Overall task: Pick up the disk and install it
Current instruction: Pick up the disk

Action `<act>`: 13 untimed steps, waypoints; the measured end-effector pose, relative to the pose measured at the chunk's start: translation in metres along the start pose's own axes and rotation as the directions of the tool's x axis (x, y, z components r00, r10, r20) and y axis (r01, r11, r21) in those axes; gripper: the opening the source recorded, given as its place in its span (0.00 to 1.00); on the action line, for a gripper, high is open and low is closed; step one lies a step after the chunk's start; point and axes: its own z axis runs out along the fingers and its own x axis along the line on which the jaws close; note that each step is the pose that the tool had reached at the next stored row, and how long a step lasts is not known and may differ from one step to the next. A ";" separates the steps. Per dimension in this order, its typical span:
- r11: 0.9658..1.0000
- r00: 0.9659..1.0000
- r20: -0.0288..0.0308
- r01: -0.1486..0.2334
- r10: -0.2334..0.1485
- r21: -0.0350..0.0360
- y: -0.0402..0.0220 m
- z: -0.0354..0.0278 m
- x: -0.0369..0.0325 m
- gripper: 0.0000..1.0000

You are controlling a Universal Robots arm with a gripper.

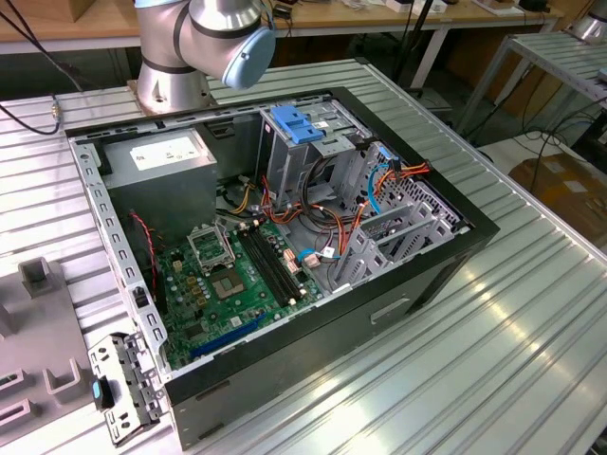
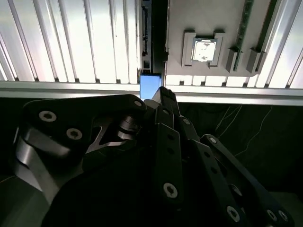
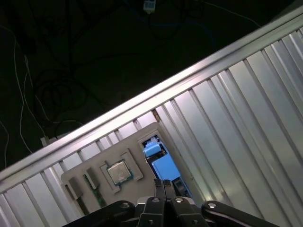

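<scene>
First wrist view, closed claw (image 3: 164,183), seemingly above the disk (image 3: 164,168)

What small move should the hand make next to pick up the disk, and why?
Probably open it first: the black metal hand looks shut and hovers close over the blue-railed flat disk, which stands in the grey slotted tray.

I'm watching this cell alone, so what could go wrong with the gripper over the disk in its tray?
The gripper looks shut above the disk; descending like this it may ram it rather than straddle it.
The processor sits close by in the same grey tray; a skewed approach could knock it.
Loose cables crowd the drive cage and could snag the disk.
</scene>
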 end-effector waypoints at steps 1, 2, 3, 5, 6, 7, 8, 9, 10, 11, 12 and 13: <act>1.000 1.000 0.000 0.014 -0.014 0.000 0.0000 0.0000 0.0000 0.11; 1.000 1.000 0.000 0.027 -0.027 0.000 -0.0001 0.0000 0.0000 0.11; 0.999 0.999 0.000 0.039 -0.039 0.000 -0.0002 0.0001 -0.0001 0.11; 0.998 0.998 -0.001 0.055 -0.055 0.000 -0.0004 0.0001 -0.0004 0.11; 0.998 0.998 -0.001 0.057 -0.057 0.000 -0.0004 0.0001 -0.0007 0.11; 0.998 0.998 -0.001 0.058 -0.058 0.000 -0.0002 0.0001 -0.0010 0.11; 0.998 0.998 -0.001 0.058 -0.058 0.000 -0.0002 0.0002 -0.0012 0.11; 0.998 0.998 -0.001 0.058 -0.058 0.000 -0.0001 0.0002 -0.0012 0.11; 0.998 0.998 -0.001 0.058 -0.058 0.000 0.0000 0.0003 -0.0013 0.11; 0.998 0.998 -0.001 0.058 -0.058 0.000 0.0000 0.0003 -0.0014 0.11; 0.998 0.998 -0.001 0.058 -0.058 0.000 0.0000 0.0003 -0.0014 0.11; 0.998 0.998 -0.001 0.058 -0.058 0.000 0.0000 0.0003 -0.0014 0.11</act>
